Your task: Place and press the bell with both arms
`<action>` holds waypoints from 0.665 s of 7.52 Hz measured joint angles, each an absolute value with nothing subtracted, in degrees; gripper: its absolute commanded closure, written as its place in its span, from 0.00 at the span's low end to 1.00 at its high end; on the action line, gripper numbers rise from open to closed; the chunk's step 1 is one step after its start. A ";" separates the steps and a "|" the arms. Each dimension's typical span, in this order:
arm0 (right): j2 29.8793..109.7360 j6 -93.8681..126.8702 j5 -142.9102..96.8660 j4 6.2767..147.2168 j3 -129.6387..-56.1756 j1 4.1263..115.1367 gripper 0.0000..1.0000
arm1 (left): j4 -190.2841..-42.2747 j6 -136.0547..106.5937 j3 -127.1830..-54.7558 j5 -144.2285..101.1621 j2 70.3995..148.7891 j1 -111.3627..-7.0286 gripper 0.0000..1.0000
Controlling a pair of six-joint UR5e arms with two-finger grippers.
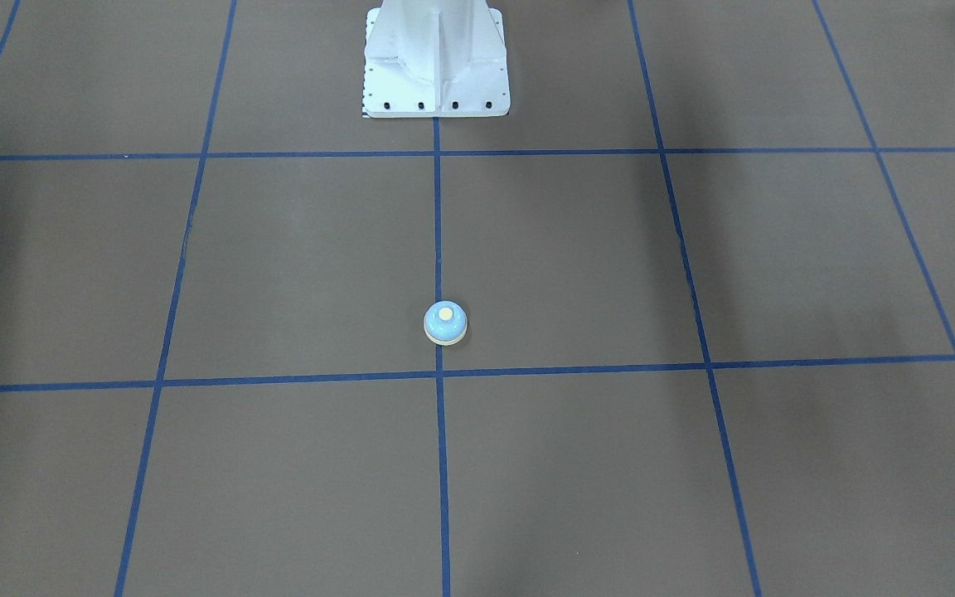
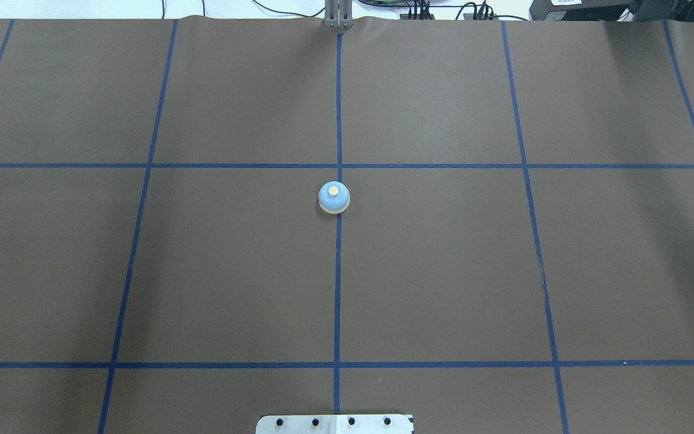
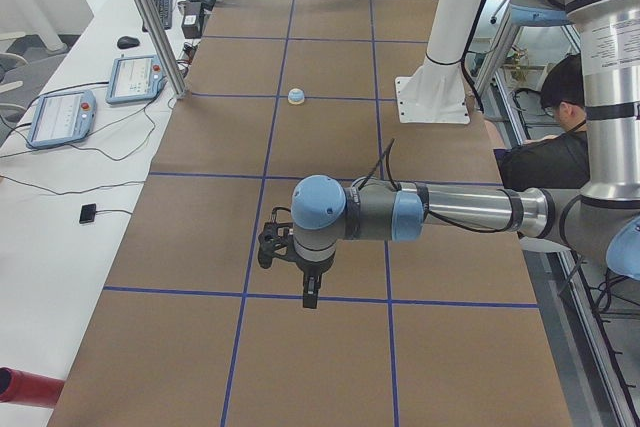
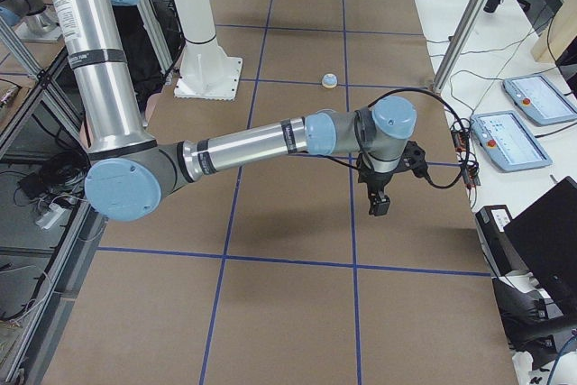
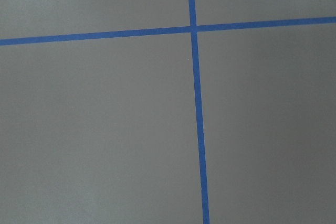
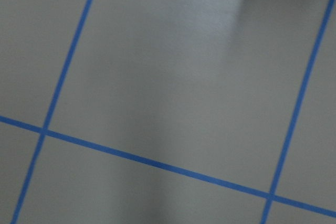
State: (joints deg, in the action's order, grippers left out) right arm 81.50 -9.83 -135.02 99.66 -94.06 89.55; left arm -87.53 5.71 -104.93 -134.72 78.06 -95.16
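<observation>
Brown-covered table [image 2: 443, 271], blue tape grid [image 2: 338, 289]. White bench [image 3: 40, 242] along table's far edge (two pendant screens [image 3: 62, 117] lying on it). Aluminium post [image 3: 150, 17] at that edge. Soft shadows across the brown.

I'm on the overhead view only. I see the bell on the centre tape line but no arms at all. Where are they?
Observer: The left arm is stretched out over the table towards its left end. The left gripper points down, well apart from the bell.
Operator: And the right one?
Observer: The right arm reaches out over the opposite end. The right gripper hangs downward, also far from the bell.
Operator: Are the grippers open?
Observer: I cannot tell, since they show only in the side views. Each wrist camera sees just table surface and blue tape, no bell.
</observation>
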 measured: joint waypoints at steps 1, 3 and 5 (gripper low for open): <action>83.90 -10.10 -134.88 99.59 -95.28 90.13 0.00 | -87.71 5.64 -104.35 -134.76 78.07 -95.63 0.00; 88.19 -9.22 -134.67 99.58 -99.04 90.44 0.00 | -87.80 5.58 -104.60 -134.88 77.99 -95.93 0.00; 90.58 -6.15 -134.56 99.52 -101.71 90.46 0.00 | -87.90 5.95 -105.50 -134.91 77.94 -95.97 0.00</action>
